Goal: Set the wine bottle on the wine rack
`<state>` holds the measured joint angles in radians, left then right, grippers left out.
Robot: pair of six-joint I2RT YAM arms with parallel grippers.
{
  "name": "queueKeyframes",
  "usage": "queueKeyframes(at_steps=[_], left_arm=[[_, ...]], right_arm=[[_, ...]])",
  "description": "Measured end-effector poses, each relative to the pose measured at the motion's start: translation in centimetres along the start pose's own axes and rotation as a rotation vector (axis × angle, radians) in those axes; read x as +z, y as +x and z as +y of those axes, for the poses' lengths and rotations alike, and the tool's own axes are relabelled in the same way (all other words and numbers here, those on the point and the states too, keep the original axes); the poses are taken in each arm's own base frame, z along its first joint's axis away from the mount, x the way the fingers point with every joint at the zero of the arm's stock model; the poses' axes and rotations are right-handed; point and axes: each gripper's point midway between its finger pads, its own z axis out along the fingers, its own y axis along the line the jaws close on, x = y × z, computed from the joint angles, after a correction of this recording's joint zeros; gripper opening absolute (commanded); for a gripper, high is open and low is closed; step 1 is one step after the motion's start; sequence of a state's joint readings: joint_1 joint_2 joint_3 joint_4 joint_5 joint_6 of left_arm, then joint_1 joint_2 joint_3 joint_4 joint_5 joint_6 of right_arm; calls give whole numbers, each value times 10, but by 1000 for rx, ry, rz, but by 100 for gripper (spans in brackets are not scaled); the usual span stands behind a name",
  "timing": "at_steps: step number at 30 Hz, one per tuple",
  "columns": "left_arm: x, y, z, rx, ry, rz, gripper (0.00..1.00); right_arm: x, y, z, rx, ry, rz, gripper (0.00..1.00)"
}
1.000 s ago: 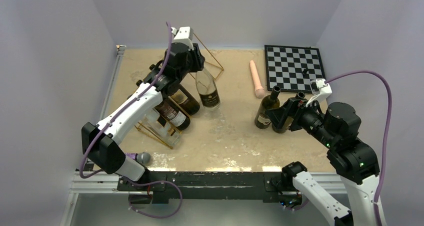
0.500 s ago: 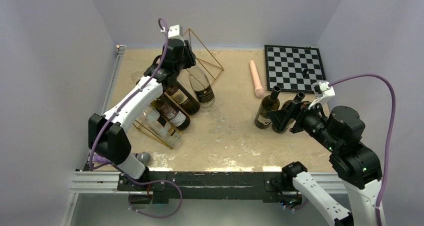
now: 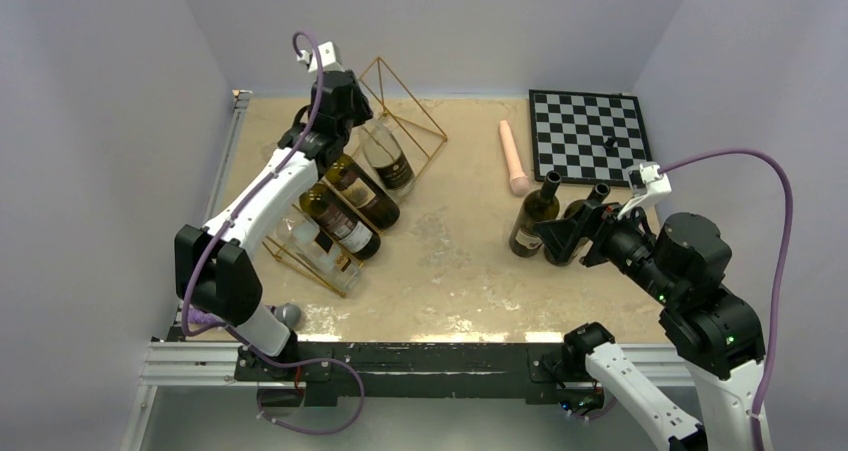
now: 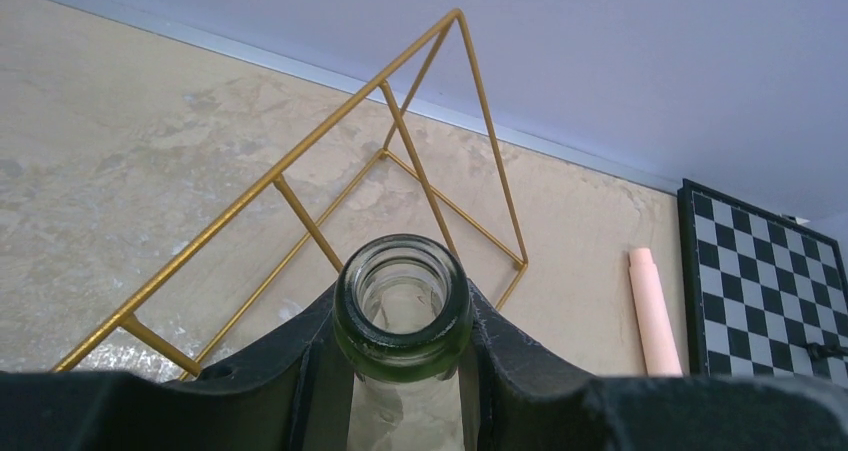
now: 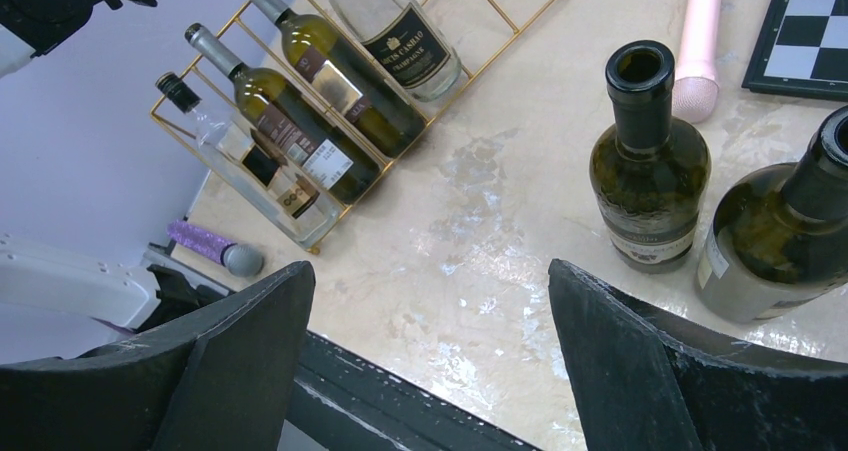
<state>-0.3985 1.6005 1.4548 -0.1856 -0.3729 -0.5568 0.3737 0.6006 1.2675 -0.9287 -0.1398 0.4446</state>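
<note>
left gripper (image 3: 343, 109): carried back and to the left, bottle neck kept clamped | bottle (image 3: 386, 159): swung in from the table beside the rack (image 3: 421, 121), now laid sloping in the far slot next to the dark bottles (image 3: 358, 192)

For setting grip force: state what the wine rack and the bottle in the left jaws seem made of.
Wine rack: probably metal wire, gold-coloured with a smooth, slightly shiny finish; the rods are thin, straight and rigid. Wine bottle: glass, glossy, clear with a greenish lip; the neck is see-through.
</note>
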Motion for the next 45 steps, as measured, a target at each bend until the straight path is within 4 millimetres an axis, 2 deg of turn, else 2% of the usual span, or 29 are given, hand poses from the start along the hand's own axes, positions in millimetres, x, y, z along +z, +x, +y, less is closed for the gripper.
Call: queueKeyframes(at_steps=[5,11,21,32,45], left_arm=[[4,-4,9,-10,-23,-24,0],[9,13,15,-40,-28,-1,0],[15,24,25,-89,-45,4,0],[21,23,37,-113,-81,-80,0],[21,21,42,-109,-109,-99,0]], right_arm=[[0,0,0,0,0,1,92],[2,0,-1,1,3,5,92],[6,1,-2,3,9,18,92],[6,1,-2,3,9,18,92],[6,1,-2,3,9,18,92]])
